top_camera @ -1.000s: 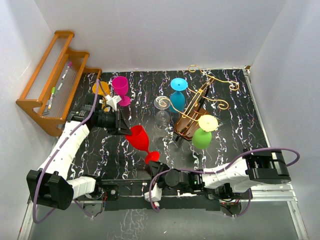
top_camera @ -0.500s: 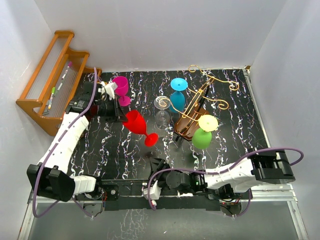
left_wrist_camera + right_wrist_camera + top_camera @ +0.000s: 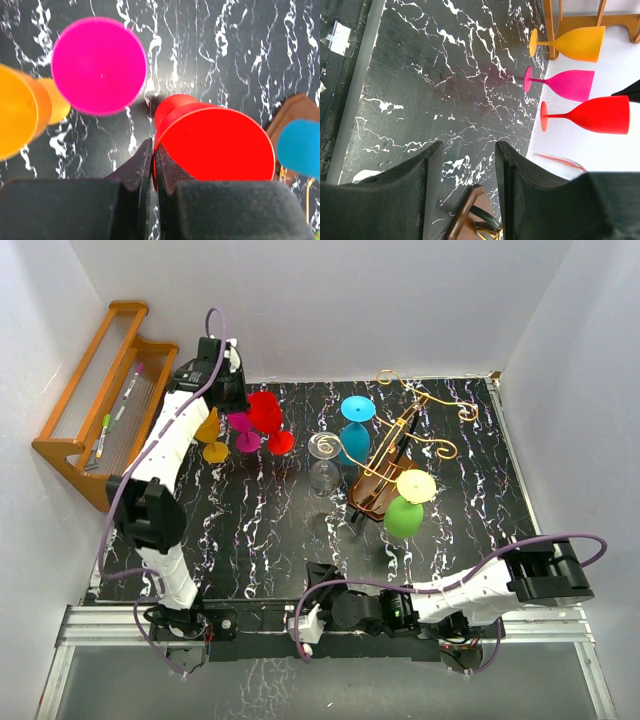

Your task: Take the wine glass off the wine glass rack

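Red wine glass [image 3: 265, 412] hangs far left beside the magenta glass [image 3: 240, 422]; your left gripper [image 3: 153, 150] pinches its rim, your right gripper [image 3: 468, 150] holds its fingers apart.

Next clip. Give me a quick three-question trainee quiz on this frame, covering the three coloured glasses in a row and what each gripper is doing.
1. Short answer: in the right wrist view, which glass stands between the orange glass and the red glass?
2. Multiple choice: the jaws of the left gripper are shut on A) the orange glass, B) the red glass, C) nothing.
3. True or false: the jaws of the right gripper are shut on a glass.

Key
1. The magenta glass.
2. B.
3. False: they are open with nothing between them.
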`<control>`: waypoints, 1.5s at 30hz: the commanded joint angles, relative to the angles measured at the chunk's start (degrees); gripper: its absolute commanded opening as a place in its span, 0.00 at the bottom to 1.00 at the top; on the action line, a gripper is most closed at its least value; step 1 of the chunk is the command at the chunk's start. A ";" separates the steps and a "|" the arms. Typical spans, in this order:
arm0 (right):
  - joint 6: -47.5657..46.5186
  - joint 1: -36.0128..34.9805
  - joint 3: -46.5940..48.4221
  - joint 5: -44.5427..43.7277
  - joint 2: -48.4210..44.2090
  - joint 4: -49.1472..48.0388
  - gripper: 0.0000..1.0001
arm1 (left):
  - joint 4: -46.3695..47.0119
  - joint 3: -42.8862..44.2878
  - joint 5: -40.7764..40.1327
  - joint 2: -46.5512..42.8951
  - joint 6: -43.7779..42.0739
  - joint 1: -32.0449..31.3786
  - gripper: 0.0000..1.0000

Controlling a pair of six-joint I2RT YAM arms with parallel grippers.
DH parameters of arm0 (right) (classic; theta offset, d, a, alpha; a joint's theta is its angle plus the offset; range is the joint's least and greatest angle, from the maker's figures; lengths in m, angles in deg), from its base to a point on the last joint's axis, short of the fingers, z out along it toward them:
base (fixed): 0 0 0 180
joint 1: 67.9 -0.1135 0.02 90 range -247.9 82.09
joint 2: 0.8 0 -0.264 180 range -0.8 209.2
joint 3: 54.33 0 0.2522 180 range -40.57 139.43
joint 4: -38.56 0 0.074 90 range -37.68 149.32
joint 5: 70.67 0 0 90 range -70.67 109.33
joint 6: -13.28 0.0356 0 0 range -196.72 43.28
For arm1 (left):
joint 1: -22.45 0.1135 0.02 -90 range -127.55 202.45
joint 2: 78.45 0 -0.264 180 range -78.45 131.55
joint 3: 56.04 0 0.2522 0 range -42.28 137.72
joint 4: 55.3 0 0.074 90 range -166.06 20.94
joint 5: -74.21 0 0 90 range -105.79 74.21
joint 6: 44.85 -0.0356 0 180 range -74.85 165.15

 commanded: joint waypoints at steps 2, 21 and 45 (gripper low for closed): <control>3.66 -0.81 -0.83 -2.78 -4.01 -1.01 0.47 | -0.39 13.42 -5.23 8.47 -1.26 -1.02 0.00; 4.93 -1.59 -1.21 -4.67 -5.11 -0.54 0.46 | -5.99 30.90 -15.47 25.52 -4.37 -5.40 0.00; 4.41 -1.65 3.54 -1.31 -2.95 0.33 0.47 | 6.70 15.02 -12.69 2.07 -1.72 -5.42 0.52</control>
